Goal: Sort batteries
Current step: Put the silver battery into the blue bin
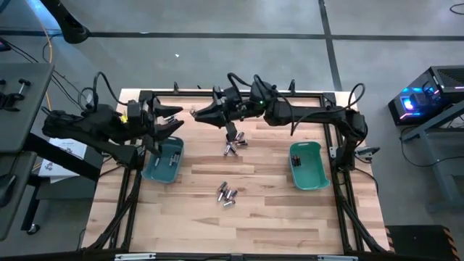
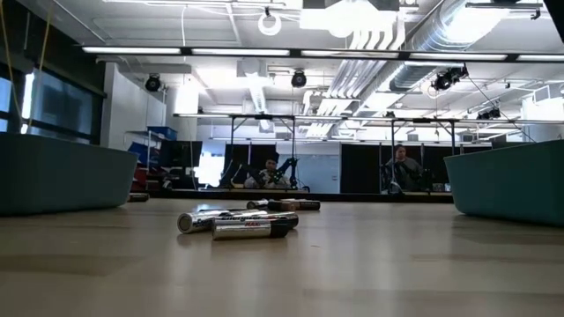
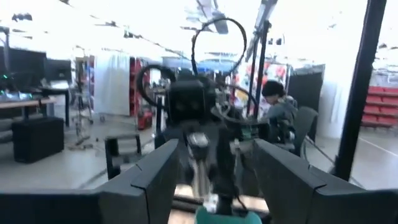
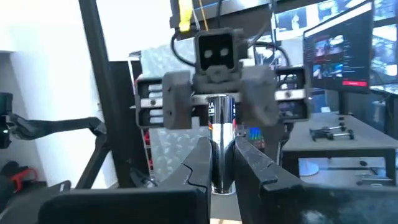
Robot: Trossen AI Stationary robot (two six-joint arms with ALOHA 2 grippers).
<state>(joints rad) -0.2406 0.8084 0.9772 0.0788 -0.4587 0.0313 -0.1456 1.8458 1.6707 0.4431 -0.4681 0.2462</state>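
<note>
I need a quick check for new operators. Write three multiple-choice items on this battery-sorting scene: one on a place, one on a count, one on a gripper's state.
1. Where do the two small heaps of batteries lie?
A. On the table between the bins
B. On the floor beside the table
C. On top of the left arm

2. How many teal bins stand on the table?
A. One
B. Two
C. Four

3. What state is the right gripper in?
A. Open and empty
B. Shut on a battery
C. Resting flat on the table

Answers:
1 A: both heaps of batteries lie on the bare wood of the table, between the bins.
2 B: the left bin and the right bin are the only ones.
3 B: the right gripper pinches an upright battery, facing the open left gripper.
</note>
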